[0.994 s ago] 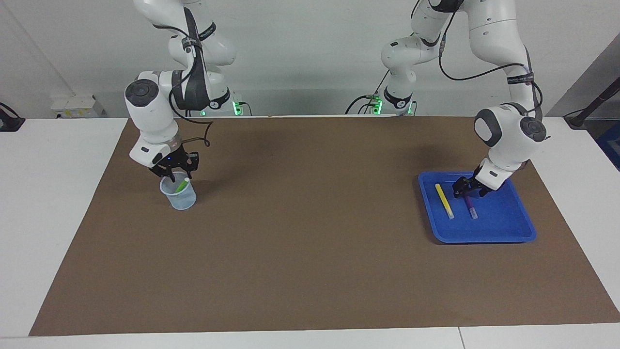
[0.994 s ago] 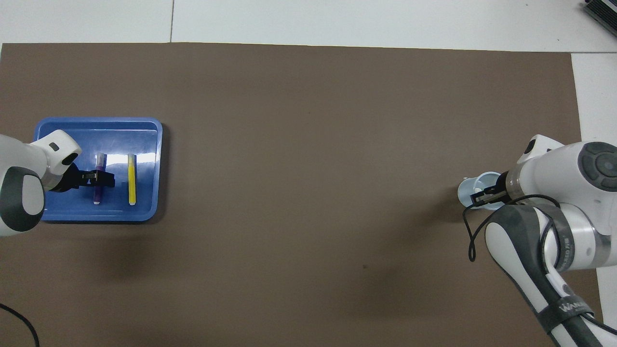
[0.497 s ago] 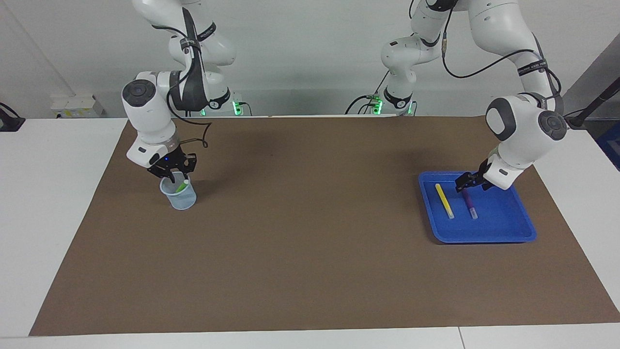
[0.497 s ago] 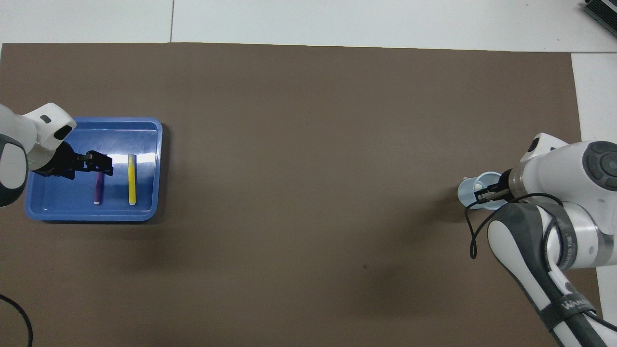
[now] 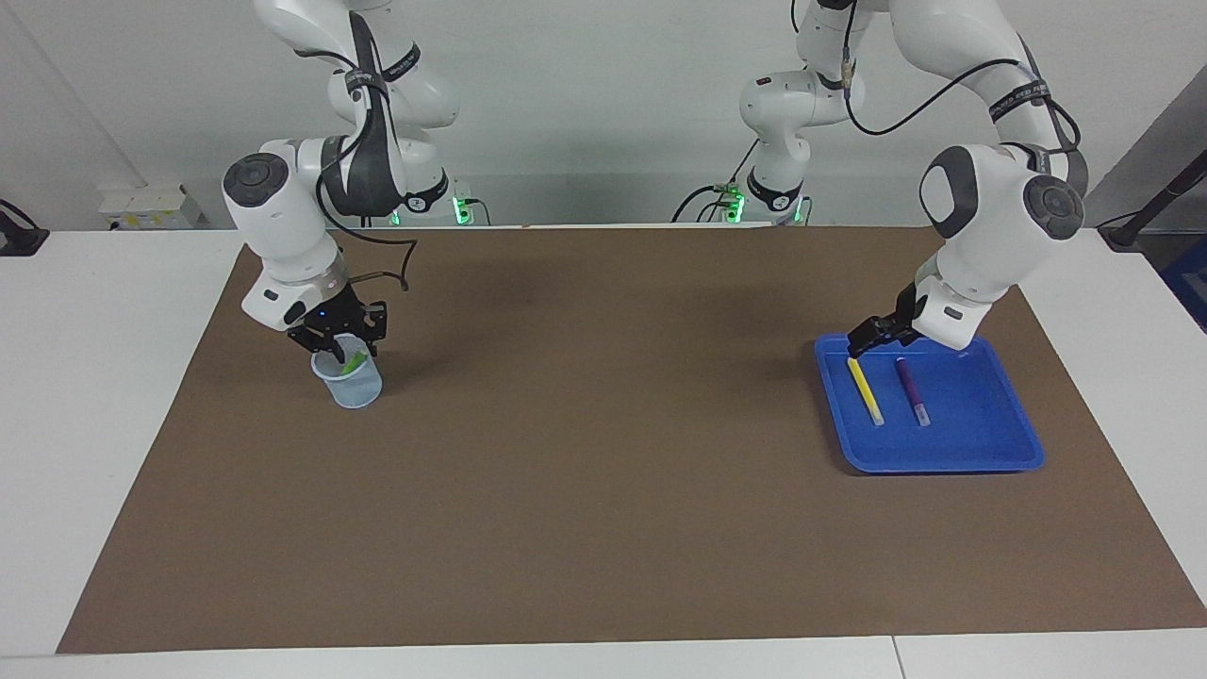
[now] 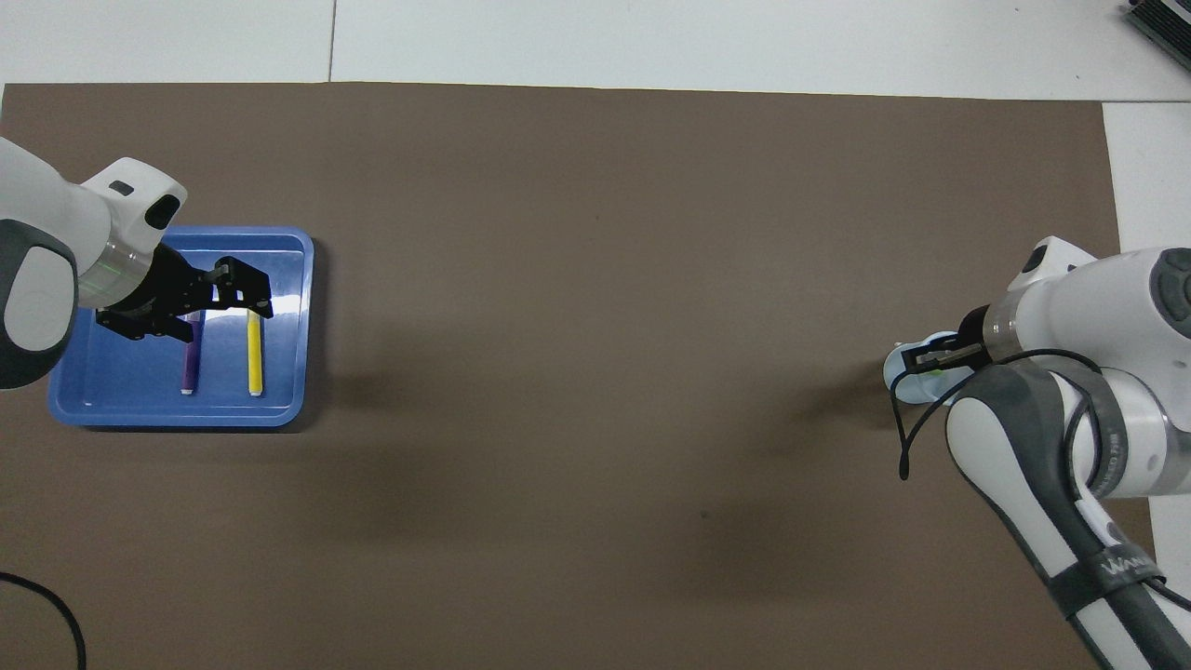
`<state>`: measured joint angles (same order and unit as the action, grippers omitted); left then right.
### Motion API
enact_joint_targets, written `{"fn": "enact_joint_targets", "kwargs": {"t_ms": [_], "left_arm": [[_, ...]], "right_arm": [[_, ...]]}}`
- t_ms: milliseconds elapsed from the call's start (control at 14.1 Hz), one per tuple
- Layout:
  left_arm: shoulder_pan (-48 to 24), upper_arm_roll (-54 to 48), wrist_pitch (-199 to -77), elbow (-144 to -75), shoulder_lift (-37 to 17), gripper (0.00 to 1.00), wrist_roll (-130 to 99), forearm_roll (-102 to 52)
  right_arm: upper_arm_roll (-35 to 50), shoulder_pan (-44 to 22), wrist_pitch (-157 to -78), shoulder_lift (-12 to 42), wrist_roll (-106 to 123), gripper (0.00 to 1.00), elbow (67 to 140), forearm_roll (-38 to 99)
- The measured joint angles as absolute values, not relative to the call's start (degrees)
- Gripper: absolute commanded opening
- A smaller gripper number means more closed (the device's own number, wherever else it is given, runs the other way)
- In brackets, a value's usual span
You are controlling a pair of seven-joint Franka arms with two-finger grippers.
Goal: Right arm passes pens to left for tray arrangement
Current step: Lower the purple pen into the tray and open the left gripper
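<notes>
The blue tray (image 5: 981, 443) lies at the left arm's end of the table. The yellow pen (image 5: 865, 390) and the purple pen (image 5: 912, 389) lie side by side in it. My left gripper (image 5: 860, 344) is open and empty, raised over the tray's corner near the yellow pen's end. The overhead view shows the tray (image 6: 121, 409), yellow pen (image 6: 253, 354), purple pen (image 6: 189, 358) and left gripper (image 6: 249, 290). My right gripper (image 5: 341, 344) is low over the pale cup (image 5: 351, 385), at the green pen (image 5: 354, 361) standing in it.
A brown mat (image 5: 603, 453) covers the table between cup and tray. The white table edge (image 5: 94, 424) runs close to the cup at the right arm's end. The cup (image 6: 904, 383) is partly hidden under the right arm in the overhead view.
My left gripper rose from the purple pen and moved over the tray's corner toward the table's middle. My right gripper stayed at the cup.
</notes>
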<state>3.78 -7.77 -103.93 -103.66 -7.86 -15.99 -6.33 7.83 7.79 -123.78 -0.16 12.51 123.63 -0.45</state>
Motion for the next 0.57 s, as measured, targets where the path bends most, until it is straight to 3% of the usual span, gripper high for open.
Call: {"fn": "enact_joint_targets", "kwargs": {"t_ms": [568], "left_arm": [[1.2,-7.2,-103.2,-103.6,-1.8,1.00,-32.5,-19.7]], "right_arm": [[7.8,7.8,-123.7,0.1,11.8,0.43,124.4,-0.4]]}}
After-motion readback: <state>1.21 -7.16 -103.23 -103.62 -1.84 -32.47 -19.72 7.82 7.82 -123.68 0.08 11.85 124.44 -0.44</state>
